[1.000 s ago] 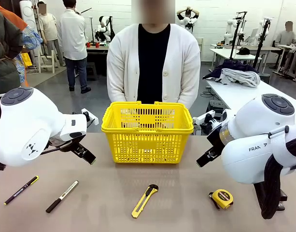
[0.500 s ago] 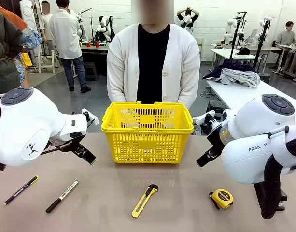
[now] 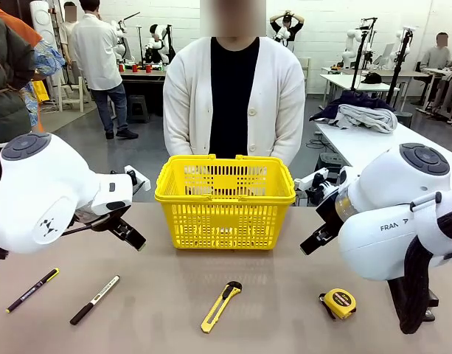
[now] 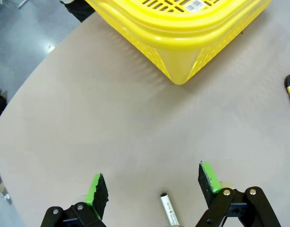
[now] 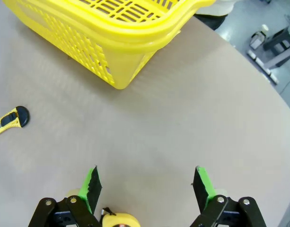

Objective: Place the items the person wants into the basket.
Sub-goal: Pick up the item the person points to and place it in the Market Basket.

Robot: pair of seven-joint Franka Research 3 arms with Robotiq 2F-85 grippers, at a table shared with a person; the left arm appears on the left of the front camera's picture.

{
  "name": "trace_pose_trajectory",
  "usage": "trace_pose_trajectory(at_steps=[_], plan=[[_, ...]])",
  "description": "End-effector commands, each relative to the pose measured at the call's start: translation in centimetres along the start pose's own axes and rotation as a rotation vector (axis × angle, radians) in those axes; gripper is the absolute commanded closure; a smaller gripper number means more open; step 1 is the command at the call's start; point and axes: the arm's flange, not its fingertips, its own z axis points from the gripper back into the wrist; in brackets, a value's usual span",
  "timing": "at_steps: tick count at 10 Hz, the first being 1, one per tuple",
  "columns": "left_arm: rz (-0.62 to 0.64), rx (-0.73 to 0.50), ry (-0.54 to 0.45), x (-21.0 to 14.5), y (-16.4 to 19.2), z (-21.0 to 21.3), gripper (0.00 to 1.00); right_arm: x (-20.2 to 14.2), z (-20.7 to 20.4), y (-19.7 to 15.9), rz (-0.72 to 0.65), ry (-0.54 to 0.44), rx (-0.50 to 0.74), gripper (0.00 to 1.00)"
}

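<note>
The person [image 3: 233, 96] stands behind the table [image 3: 284, 280], arms down and hands hidden, so I see no sign of what is wanted. My worst risk is guessing and loading the wrong item. The basket [image 3: 224, 199] sits at the far middle between my arms, and I judge the light plastic would slide if I clip its rim.

My left gripper [image 4: 152, 182] and right gripper [image 5: 147, 182] hang above the table, jaws spread wide and empty. The utility knife [image 3: 220, 306] lies flat near the front middle, so my pads could skid off it. The tape measure [image 3: 338, 302], below my right gripper, is rounded and may squirt out. The pen [image 3: 32, 289] lies near the marker [image 3: 94, 299], whose white end shows between my left fingers. A careless descent there grabs the wrong one.
</note>
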Motion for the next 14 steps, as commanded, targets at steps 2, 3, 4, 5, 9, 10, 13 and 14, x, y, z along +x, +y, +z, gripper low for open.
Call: trace_pose_trajectory(at_steps=[2, 3, 4, 5, 9, 10, 13, 14], plan=[[-0.064, 0.115, 0.035, 1.0, 1.3, 10.5, 0.00, 2.3, 8.9, 0.0, -0.003, 0.101, -0.066, 0.00], [-0.067, 0.124, 0.031, 1.6, 2.0, 13.9, 0.00, 3.2, 11.9, -0.6, -0.021, 0.128, -0.072, 0.00], [-0.073, 0.124, 0.032, 2.4, 2.8, 17.3, 0.00, 4.3, 15.6, -0.9, -0.015, 0.135, -0.071, 0.00], [-0.076, 0.130, 0.017, 2.9, 3.1, 19.8, 0.00, 5.1, 19.1, -1.1, -0.022, 0.120, -0.063, 0.00], [-0.055, 0.152, -0.034, 3.3, 3.6, 24.4, 0.00, 6.1, 25.3, -0.9, -0.033, 0.113, -0.065, 0.00], [-0.058, 0.155, -0.037, 3.1, 3.5, 24.4, 0.00, 5.9, 25.0, -1.0, -0.024, 0.131, -0.069, 0.00], [-0.045, 0.165, -0.038, 3.6, 3.4, 25.0, 0.00, 6.4, 26.4, -1.1, -0.020, 0.098, -0.097, 0.00], [-0.045, 0.165, -0.038, 3.6, 3.4, 25.0, 0.00, 6.4, 26.4, -1.1, -0.020, 0.098, -0.097, 0.00]])
